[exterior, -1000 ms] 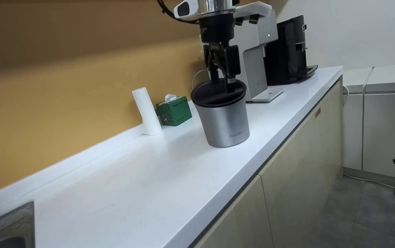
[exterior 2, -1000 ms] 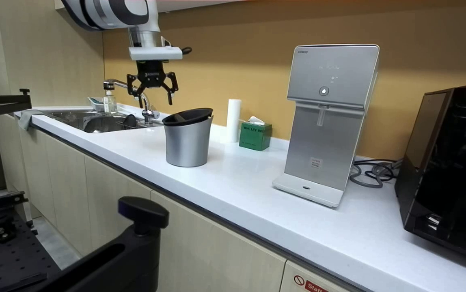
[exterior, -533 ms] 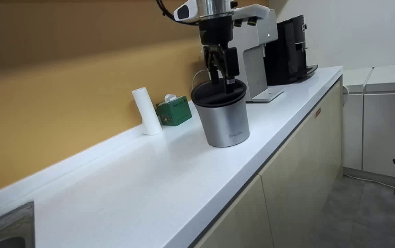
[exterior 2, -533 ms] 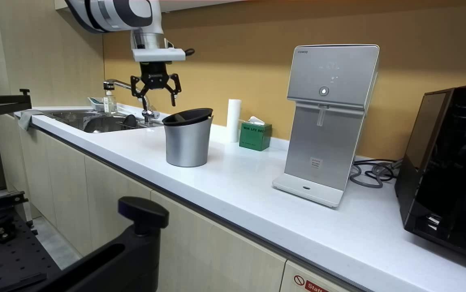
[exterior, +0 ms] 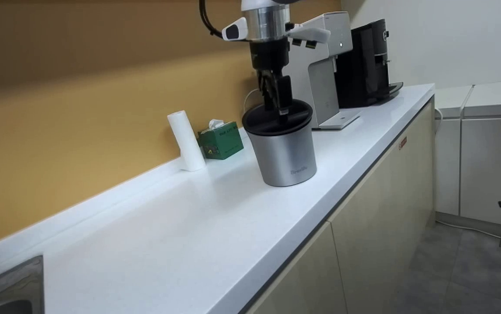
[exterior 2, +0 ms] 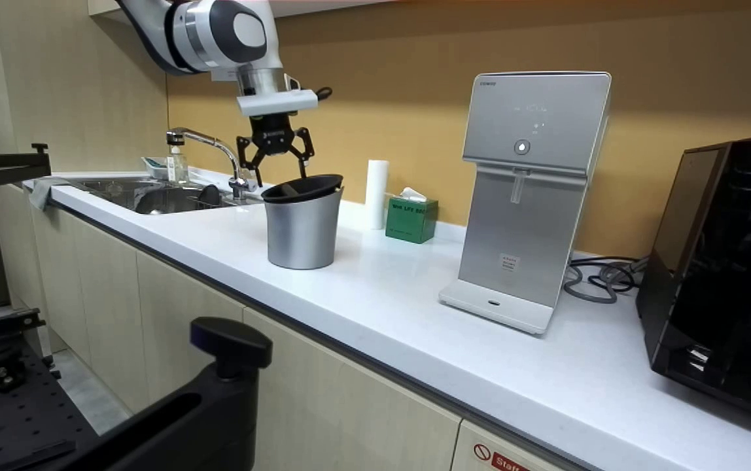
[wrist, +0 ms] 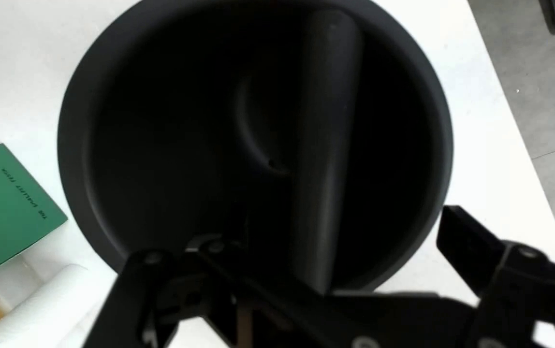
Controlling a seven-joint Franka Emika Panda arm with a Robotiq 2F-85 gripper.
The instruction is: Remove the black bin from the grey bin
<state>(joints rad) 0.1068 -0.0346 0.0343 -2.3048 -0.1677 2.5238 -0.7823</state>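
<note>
The black bin [exterior: 276, 132] sits nested in the grey bin [exterior: 286, 158], with its rim above the grey wall. In an exterior view the black bin [exterior 2: 313, 190] looks tilted in the grey bin [exterior 2: 302, 234]. The wrist view looks into the black bin [wrist: 75, 145], with a dark bar [wrist: 327, 145] across its opening. My gripper [exterior 2: 280, 175] is open and empty above the bin's rim. One of its fingers [wrist: 471, 249] is outside the rim, over the counter. The other is over the opening, its tip hard to see against the black. The grey bin is hidden in the wrist view.
The bins stand on a white counter [exterior: 167, 244] near its front edge. A green tissue box [exterior 2: 411, 219] and a paper roll [exterior 2: 377, 195] stand by the wall. A water dispenser [exterior 2: 532, 196] and black coffee machine [exterior: 364, 65] are further along. A sink [exterior 2: 146, 196] lies at the far end.
My gripper has come down toward the bins and shifted rightward in an exterior view, so its fingertips are now close to the black rim. It stays open. The bins have not moved.
</note>
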